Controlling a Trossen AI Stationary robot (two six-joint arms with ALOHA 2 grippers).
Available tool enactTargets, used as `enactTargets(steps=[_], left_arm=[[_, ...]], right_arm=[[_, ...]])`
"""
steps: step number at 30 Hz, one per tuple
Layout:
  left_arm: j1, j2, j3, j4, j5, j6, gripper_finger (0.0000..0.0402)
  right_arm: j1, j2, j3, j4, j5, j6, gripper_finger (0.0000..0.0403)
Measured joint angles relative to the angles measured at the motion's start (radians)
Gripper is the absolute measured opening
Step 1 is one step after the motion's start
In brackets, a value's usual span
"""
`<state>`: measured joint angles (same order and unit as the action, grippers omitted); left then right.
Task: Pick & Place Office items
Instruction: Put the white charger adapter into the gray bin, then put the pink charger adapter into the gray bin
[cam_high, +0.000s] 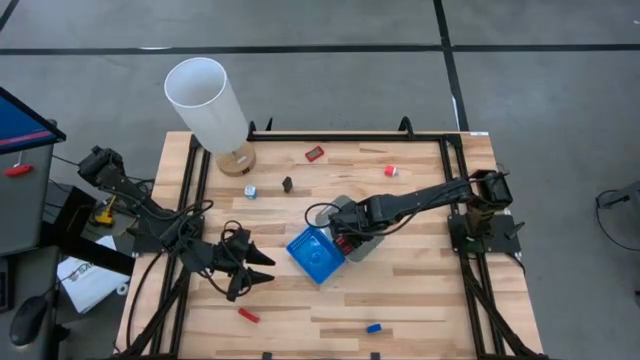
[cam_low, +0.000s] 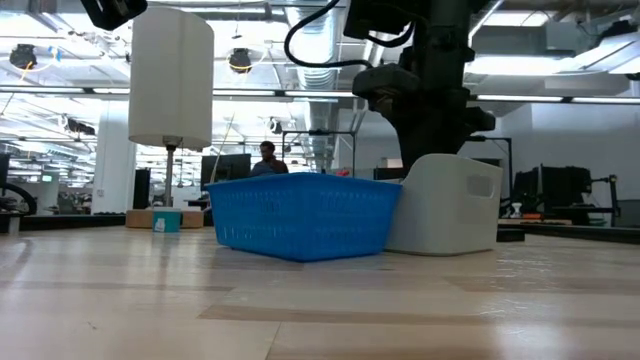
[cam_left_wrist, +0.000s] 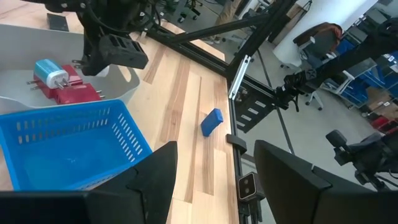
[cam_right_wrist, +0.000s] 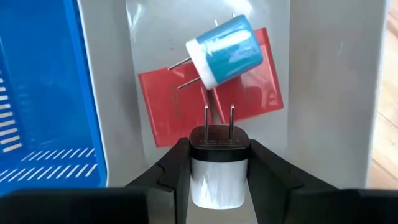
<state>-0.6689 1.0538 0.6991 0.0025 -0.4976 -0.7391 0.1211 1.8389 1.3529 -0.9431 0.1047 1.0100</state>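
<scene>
The right gripper (cam_right_wrist: 214, 171) is clamped on a small white plug-in charger block with a black face and two metal prongs (cam_right_wrist: 215, 167), one dark finger on each flank, the prongs pointing ahead and away from the wrist. The block's long axis runs straight along the line of the fingers, so it hangs prongs-first over the clear-grey square plastic tray (cam_right_wrist: 336, 93), and the floor of that tray lies directly beyond it; to my eye the coming move turns on exactly this, a release into the tray. Just past the prongs lie three pieces already in the tray: two flat red rectangular blocks (cam_right_wrist: 211, 93) and, resting across them, a blue and white cylindrical plug adapter (cam_right_wrist: 225, 50) with its own prongs aimed sideways. The held block looks close enough that it may land against them. The blue square mesh basket tray (cam_high: 315, 253) sits touching the grey tray on its left. Farther left, near the table's near edge, the left gripper (cam_high: 258, 268) waits with its fingers apart and nothing between them. Loose pieces remain on the wooden slat table (cam_high: 420, 300): a small red bar (cam_high: 247, 315) and a small blue block (cam_high: 373, 327) at the near edge.
</scene>
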Motion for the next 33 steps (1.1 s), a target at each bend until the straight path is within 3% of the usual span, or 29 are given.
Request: enactTargets(steps=[4, 10, 14, 25, 33], left_arm=[[0.000, 0.000, 0.000, 0.000, 0.000, 0.000, 0.0210], [0.000, 0.000, 0.000, -0.001, 0.000, 0.000, 0.0210], [0.000, 0.000, 0.000, -0.001, 0.000, 0.000, 0.0210], [0.000, 0.000, 0.000, -0.002, -0.001, 0.001, 0.0210], [0.003, 0.000, 0.000, -0.005, -0.002, 0.001, 0.0210]], right_arm=[[0.003, 0.000, 0.000, -0.002, 0.002, 0.000, 0.0114], [0.009, 0.000, 0.000, -0.017, 0.028, 0.023, 0.0194], [0.009, 0.000, 0.000, -0.018, 0.045, 0.027, 0.0216], [0.034, -0.043, 0.002, -0.034, 0.130, 0.058, 0.0177], [0.050, -0.271, 0.002, -0.069, 0.323, 0.143, 0.0168]])
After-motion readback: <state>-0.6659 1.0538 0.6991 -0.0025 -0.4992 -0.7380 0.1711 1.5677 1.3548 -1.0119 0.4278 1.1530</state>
